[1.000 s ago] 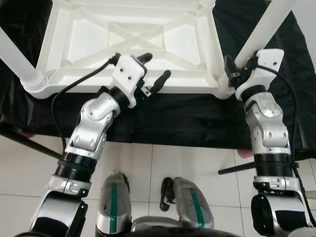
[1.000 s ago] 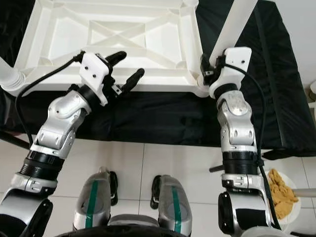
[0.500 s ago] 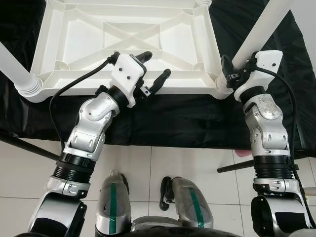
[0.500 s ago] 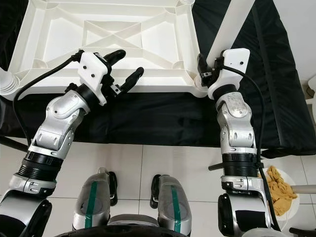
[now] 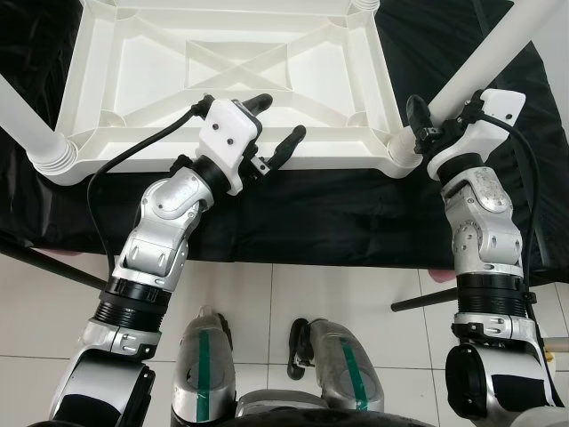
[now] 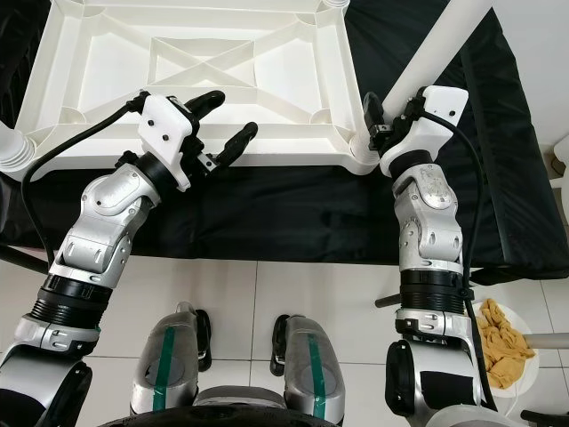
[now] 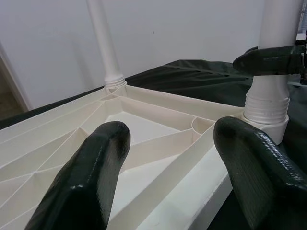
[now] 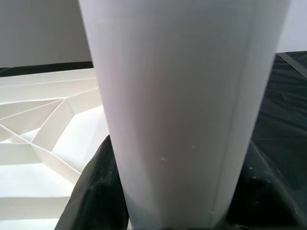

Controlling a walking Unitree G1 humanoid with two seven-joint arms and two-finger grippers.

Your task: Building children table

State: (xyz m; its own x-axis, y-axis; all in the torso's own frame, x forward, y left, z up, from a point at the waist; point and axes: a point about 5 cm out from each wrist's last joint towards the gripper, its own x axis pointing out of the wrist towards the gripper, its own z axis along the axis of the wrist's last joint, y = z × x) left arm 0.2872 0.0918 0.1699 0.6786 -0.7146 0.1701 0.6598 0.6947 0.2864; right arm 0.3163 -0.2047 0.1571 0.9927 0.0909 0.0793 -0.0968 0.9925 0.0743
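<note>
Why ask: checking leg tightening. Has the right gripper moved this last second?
Yes. Against the white plastic tabletop's corner, the right gripper swung rightward, jaws around the white tubular leg.

Tabletop showing plain white, ribbed underside with an X pattern. Legs showing white too. Cloth under it looking black. Floor showing white tiles with thin grey grout lines. Arms shining silver with black joints; left gripper and right gripper showing black fingers on white housings. Robot's legs showing silver with a green stripe. Yellow stuff on a white plate.
</note>
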